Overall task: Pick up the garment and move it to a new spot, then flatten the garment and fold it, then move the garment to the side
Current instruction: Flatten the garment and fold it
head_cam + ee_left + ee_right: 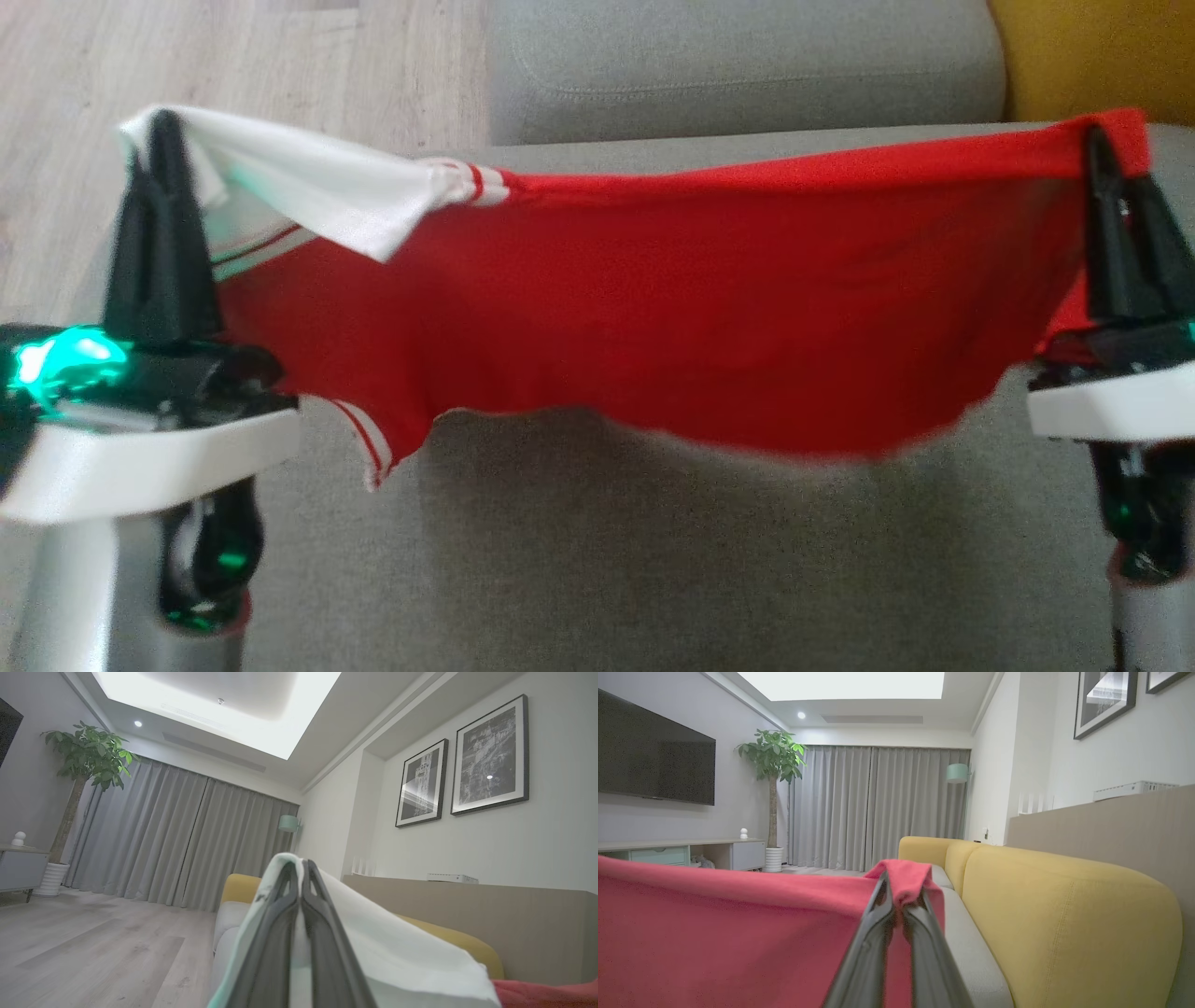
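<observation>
The garment (653, 317) is a red shirt with white, red-striped sleeves, held stretched in the air above the grey sofa seat (607, 560). My left gripper (163, 131) is shut on its white sleeve corner at the upper left. My right gripper (1097, 140) is shut on its red corner at the upper right. The cloth sags between them, its lower edge hanging free. In the left wrist view the fingers (322, 924) pinch white fabric (397, 956). Red fabric (714, 933) drapes to the left of the shut fingers (878, 924) in the right wrist view.
A grey cushion (747, 65) lies behind the seat, with a yellow sofa back (1064, 905) to the right. Wooden floor (187, 75) runs on the left. A potted plant (773, 788), grey curtains (878, 807) and a wall TV (654, 760) stand farther off.
</observation>
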